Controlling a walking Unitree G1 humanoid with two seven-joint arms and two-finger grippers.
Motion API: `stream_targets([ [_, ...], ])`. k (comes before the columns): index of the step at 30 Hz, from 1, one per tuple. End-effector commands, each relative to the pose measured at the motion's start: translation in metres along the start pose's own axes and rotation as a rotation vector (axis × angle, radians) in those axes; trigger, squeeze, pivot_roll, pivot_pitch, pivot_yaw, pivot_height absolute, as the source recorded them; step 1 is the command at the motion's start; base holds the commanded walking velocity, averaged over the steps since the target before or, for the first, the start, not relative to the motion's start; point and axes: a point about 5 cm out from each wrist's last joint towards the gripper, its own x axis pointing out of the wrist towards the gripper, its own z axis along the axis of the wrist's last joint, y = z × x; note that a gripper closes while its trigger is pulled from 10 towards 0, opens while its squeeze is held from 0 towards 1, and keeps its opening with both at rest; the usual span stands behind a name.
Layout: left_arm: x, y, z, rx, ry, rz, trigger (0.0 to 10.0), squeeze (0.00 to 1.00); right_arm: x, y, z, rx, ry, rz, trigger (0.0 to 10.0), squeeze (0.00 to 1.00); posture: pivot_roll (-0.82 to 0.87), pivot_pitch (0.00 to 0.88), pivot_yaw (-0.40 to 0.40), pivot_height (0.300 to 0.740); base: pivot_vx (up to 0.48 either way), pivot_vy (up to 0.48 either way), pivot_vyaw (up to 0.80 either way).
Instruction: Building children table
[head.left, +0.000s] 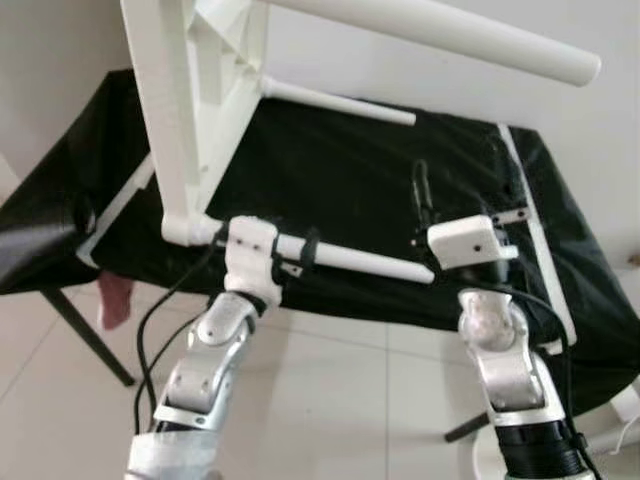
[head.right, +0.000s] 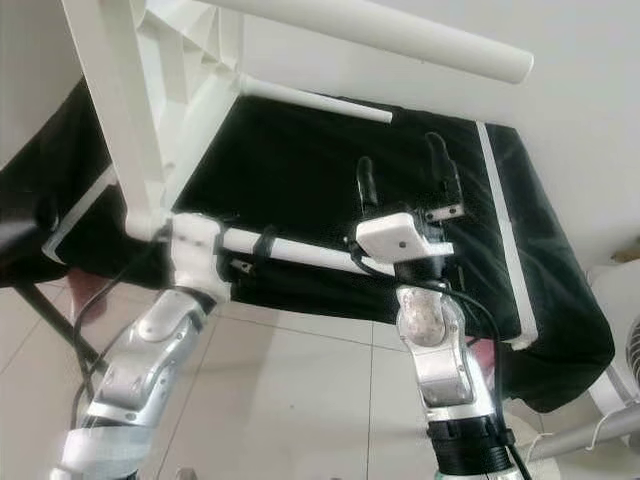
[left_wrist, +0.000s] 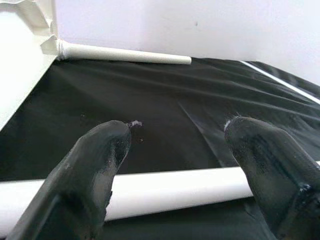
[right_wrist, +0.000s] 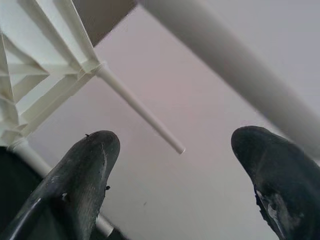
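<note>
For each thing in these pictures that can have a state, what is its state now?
Children table: tipped on its side on the black cloth, legs fitted and sticking out.
Lowest table leg: lying level, not held.
Left claw: open, holding nothing.
Right claw: open, holding nothing, pointing up.
Black cloth: spread over the work table, wrinkled.

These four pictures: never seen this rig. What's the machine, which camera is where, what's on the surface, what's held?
It is a humanoid robot with two silver arms. Two pictures come from its head, looking down; the other two from cameras on its wrists, looking along black fingers. A white children's table lies on its side on a black-covered table, legs sticking out. The left hand is open by the nearest leg, not holding it. The right hand is open, pointing up, holding nothing.
</note>
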Motion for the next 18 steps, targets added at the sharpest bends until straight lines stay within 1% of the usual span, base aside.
stream_targets([
  [1, 0.011, -0.01, -0.001, -0.017, 0.021, -0.1, 10.0, 0.0, 0.01, 0.001, 0.014, -0.026, -0.102, 0.005, 10.0, 0.0, 0.07, 0.062, -0.079, 0.74, 0.0, 0.0, 0.0],
  [2, 0.011, -0.01, -0.001, -0.017, 0.021, -0.1, 10.0, 0.0, 0.01, 0.001, 0.014, -0.026, -0.102, 0.005, 10.0, 0.0, 0.07, 0.062, -0.079, 0.74, 0.0, 0.0, 0.0],
  [3, 0.015, -0.011, -0.001, -0.023, 0.022, -0.091, 10.0, 0.0, 0.013, 0.003, 0.017, -0.029, -0.125, 0.016, 10.0, 0.0, 0.07, 0.063, -0.076, 0.74, 0.0, 0.0, 0.0],
  [4, 0.015, -0.011, -0.001, -0.023, 0.022, -0.091, 10.0, 0.0, 0.013, 0.003, 0.017, -0.029, -0.125, 0.016, 10.0, 0.0, 0.07, 0.063, -0.076, 0.74, 0.0, 0.0, 0.0],
  [5, 0.019, -0.01, 0.0, -0.025, 0.02, -0.082, 10.0, 0.0, 0.017, 0.004, 0.02, -0.031, -0.147, 0.023, 10.0, 0.0, 0.06, 0.061, -0.074, 0.74, 0.0, 0.0, 0.0],
  [6, 0.024, -0.01, 0.003, -0.042, 0.007, -0.068, 10.0, 0.0, 0.025, 0.006, 0.027, -0.024, -0.182, 0.04, 10.0, 0.0, 0.06, 0.061, -0.073, 0.74, 0.0, 0.0, 0.0],
  [7, 0.024, -0.01, 0.003, -0.042, 0.007, -0.068, 10.0, 0.0, 0.025, 0.006, 0.027, -0.024, -0.182, 0.04, 10.0, 0.0, 0.06, 0.061, -0.073, 0.74, 0.0, 0.0, 0.0],
  [8, 0.027, -0.01, 0.005, -0.053, -0.002, -0.058, 10.0, 0.0, 0.031, 0.008, 0.032, -0.02, -0.206, 0.051, 10.0, 0.0, 0.06, 0.061, -0.073, 0.74, 0.0, 0.0, 0.0],
  [9, 0.032, -0.009, 0.007, -0.076, -0.009, -0.049, 10.0, 0.0, 0.036, 0.01, 0.036, -0.018, -0.228, 0.067, 10.0, 0.0, 0.05, 0.064, -0.071, 0.74, 0.0, 0.0, 0.0],
  [10, 0.039, -0.009, 0.01, -0.095, -0.015, -0.035, 10.0, 0.0, 0.045, 0.011, 0.04, -0.015, -0.248, 0.08, 10.0, 0.0, 0.05, 0.066, -0.072, 0.74, 0.0, 0.0, 0.0],
  [11, 0.039, -0.009, 0.01, -0.095, -0.015, -0.035, 10.0, 0.0, 0.045, 0.011, 0.04, -0.015, -0.248, 0.08, 10.0, 0.0, 0.05, 0.066, -0.072, 0.74, 0.0, 0.0, 0.0],
  [13, 0.045, -0.01, 0.01, -0.113, -0.01, -0.023, 10.0, 0.0, 0.054, 0.011, 0.041, -0.018, -0.263, 0.096, 10.0, 0.0, 0.05, 0.066, -0.072, 0.74, 0.0, 0.0, 0.0],
  [16, 0.052, -0.009, 0.01, -0.119, 0.0, -0.013, 10.0, 0.0, 0.065, 0.011, 0.043, -0.033, -0.276, 0.104, 10.0, 0.0, 0.06, 0.069, -0.075, 0.74, 0.0, 0.0, 0.0],
  [18, 0.053, -0.009, 0.009, -0.119, 0.004, -0.007, 10.0, 0.0, 0.067, 0.011, 0.043, -0.036, -0.276, 0.105, 10.0, 0.0, 0.06, 0.069, -0.075, 0.74, 0.0, 0.0, 0.0],
])
